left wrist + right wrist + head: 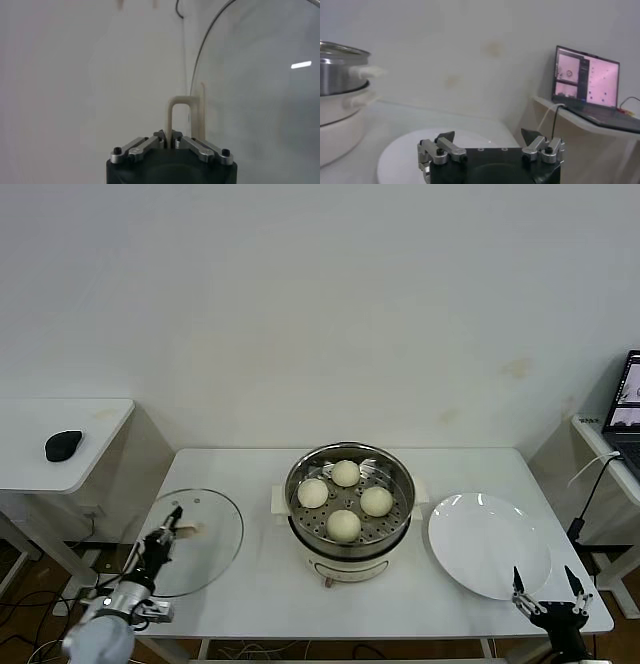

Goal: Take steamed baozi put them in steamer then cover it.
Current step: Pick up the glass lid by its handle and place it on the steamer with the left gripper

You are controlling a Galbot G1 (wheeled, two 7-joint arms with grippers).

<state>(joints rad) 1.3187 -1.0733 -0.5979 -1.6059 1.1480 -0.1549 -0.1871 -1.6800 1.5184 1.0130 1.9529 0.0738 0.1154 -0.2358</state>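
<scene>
**Lid handle pinched, four buns in the pot**

My left gripper was at the cover, which was raised above the white table to the left of the steamer, apart from it. My fingers were pressed together on the cover's cream handle: in the left wrist view the upright loop of the handle rose straight out from between my two fingertips, with the glass disc and its metal rim curving away beside it. The pinch sat on the handle's outer bar, near the middle of the cover.

The steamed baozi were all inside the steamer, four of them on the perforated tray, spaced in a diamond, one toward the wall, one toward me, one on each side. None touched another. The steamer stood open on its white base, near the middle of the table.

My right gripper hung well above the table's near edge, to the right of the steamer and just beside the near rim of the white plate. Its fingers were spread wide with nothing between them; the right wrist view showed both tips well apart over the plate, with the steamer's steel wall off to one side and a laptop on a side shelf beyond
</scene>
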